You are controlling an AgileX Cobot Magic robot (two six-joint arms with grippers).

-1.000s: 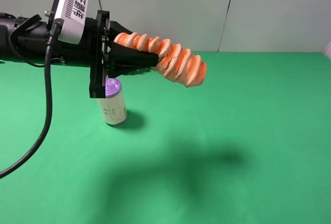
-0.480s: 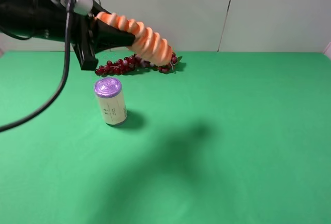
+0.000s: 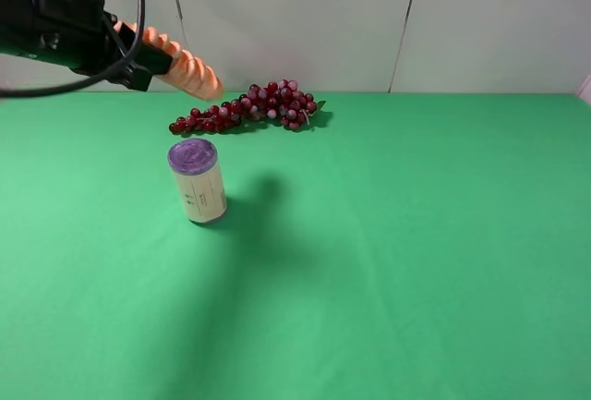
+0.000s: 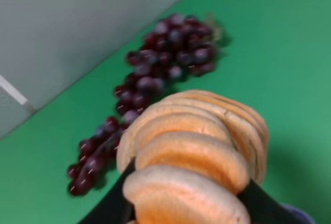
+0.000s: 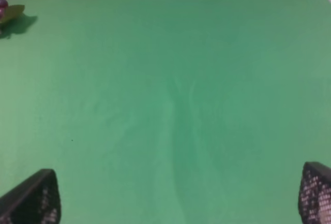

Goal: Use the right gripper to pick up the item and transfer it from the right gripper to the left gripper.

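The orange item (image 3: 189, 69) with pale spiral ridges is held in the air at the far left, above the green table. My left gripper (image 3: 138, 63) is shut on it, with the free end pointing toward the grapes. In the left wrist view the item (image 4: 191, 157) fills the lower middle, with a black finger (image 4: 111, 208) on each side of it. My right gripper (image 5: 174, 198) is out of the exterior high view. In its own wrist view its two tips sit wide apart with nothing between them, over bare green cloth.
A dark red grape bunch (image 3: 245, 106) lies at the back of the table near the wall, also in the left wrist view (image 4: 150, 84). A cream can with a purple lid (image 3: 197, 181) stands upright left of the middle. The green cloth (image 3: 416, 234) covers the table.
My left gripper has drawn back up and to the left with the item, uncovering the grapes and the can. Its shadow on the cloth has shrunk and moved left.
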